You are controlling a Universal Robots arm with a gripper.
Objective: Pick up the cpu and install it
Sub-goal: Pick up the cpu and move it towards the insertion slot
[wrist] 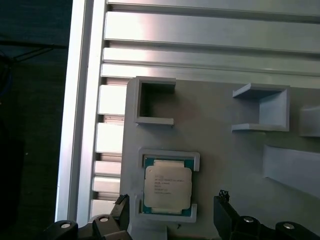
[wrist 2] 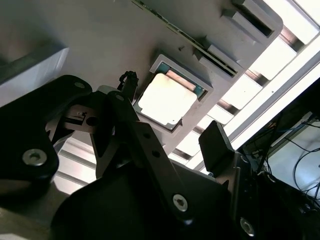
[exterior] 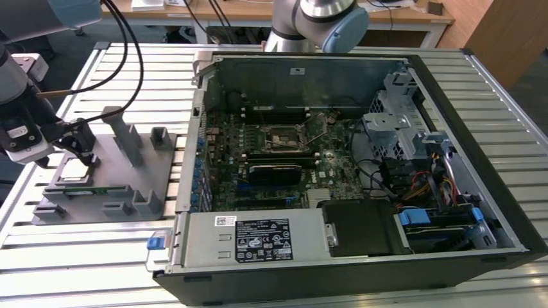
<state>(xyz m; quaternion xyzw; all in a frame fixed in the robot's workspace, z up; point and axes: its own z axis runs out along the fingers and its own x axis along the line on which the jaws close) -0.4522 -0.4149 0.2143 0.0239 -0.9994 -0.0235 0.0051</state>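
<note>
The cpu is a small silvery square chip with a green rim, lying flat in a framed pocket of the grey tray. In the exterior view the cpu sits at the tray's left side, on the exterior view's left. My gripper hangs just above it, open. In both wrist views the two dark fingers straddle the chip with a gap on each side; the gripper holds nothing. The second wrist view shows the cpu between the spread gripper fingers.
An open computer case lies to the exterior view's right of the tray, its dark metal-framed socket on the green board. A thin green memory strip rests in the tray. Upright grey posts stand beside my gripper. The slatted metal table lies underneath.
</note>
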